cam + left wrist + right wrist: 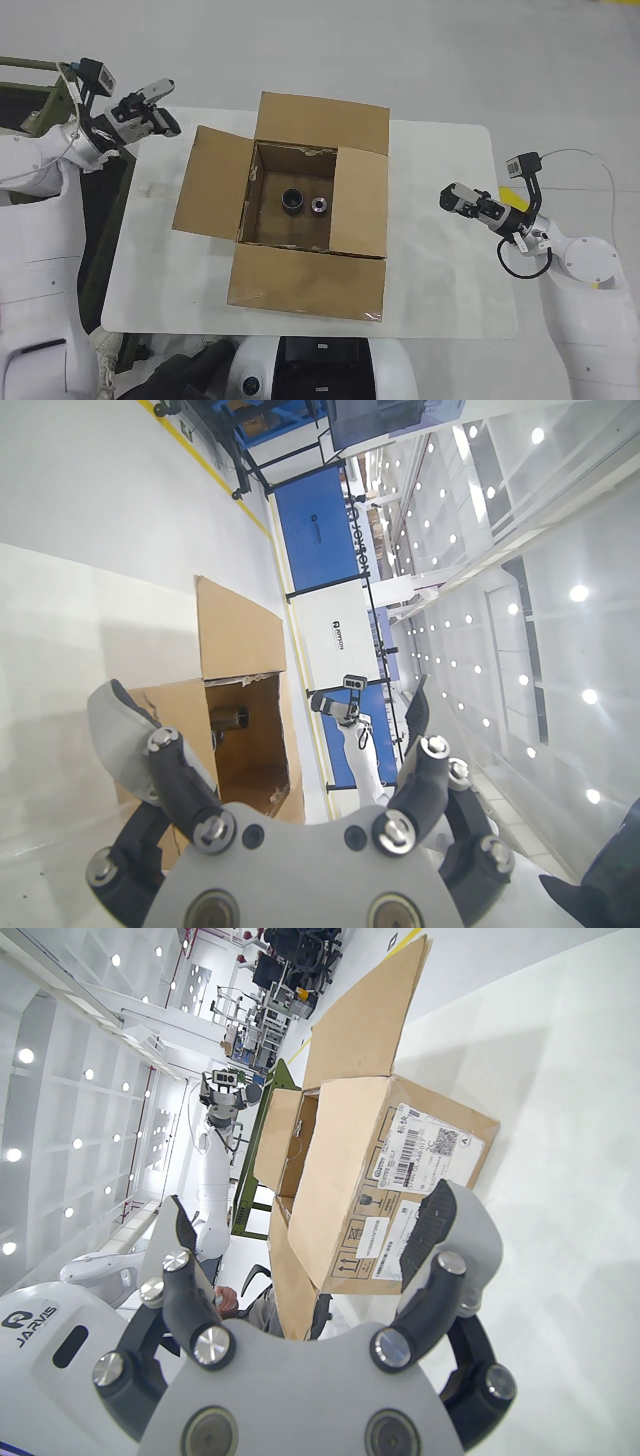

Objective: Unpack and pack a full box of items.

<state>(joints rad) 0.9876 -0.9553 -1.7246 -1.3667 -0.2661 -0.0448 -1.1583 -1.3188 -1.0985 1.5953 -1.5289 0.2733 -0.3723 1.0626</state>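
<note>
Box (212, 180) stands open between left claw (165, 105) and right claw (446, 199), both spread empty; dark cylinder (292, 200) and silver ring (318, 205) inside look rigid, dense, best pinched across their sides.

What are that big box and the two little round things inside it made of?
The box looks like plain brown cardboard: matte, with ragged torn edges. The dark part could be black metal or plastic; it is too small to tell. The paler part looks metallic, faintly shiny.
</note>
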